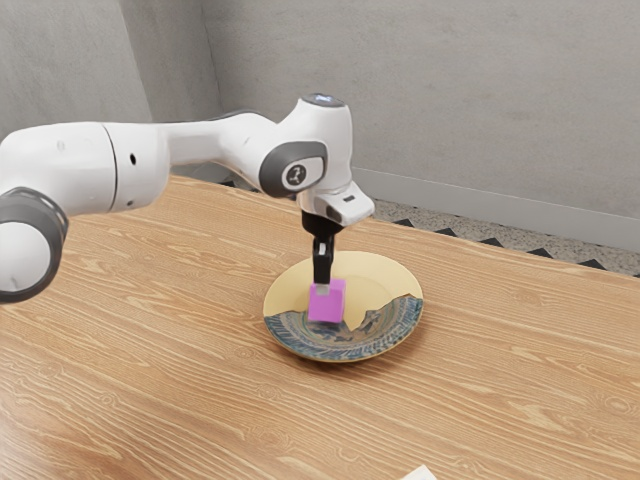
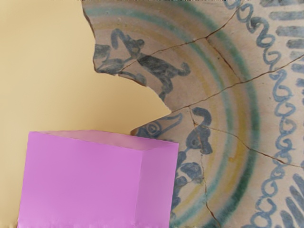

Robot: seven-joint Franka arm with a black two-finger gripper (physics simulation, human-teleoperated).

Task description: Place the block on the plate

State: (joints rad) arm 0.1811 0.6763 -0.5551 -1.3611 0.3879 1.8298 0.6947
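Exterior view: a white, jointed robot arm with dark grey joint covers [image 1: 200,145] enters from the exterior view's left, its hand pointing down over a wooden table with pale brown grain [image 1: 150,330]. The black two-finger gripper [image 1: 322,290] is at the upper part of a plain pink-purple block [image 1: 332,307], overlapping it in this view. Whether the jaws stand apart or are clamped on the block cannot be told. The block appears within the outline of the plate, a round dish on the table, part plain yellow-tan and part painted ceramic with blue-grey decoration [image 1: 390,282]; contact between the block's underside and the plate cannot be made out. A jagged boundary divides the plate's two parts. A white object [image 1: 420,474], partly cut off, lies at the view's lower edge. Behind the table are a grey wall [image 1: 450,90], a pale baseboard [image 1: 480,212] and a speckled floor with dark triangles [image 1: 470,235].

Wrist view: the block presents a broad face, a narrower side face and a thin strip of a third. It overlaps the boundary between the plain and painted parts. Dark crack lines cross the painted part, which bears blue animal-like figures, green and yellow rings, and a looped blue border.
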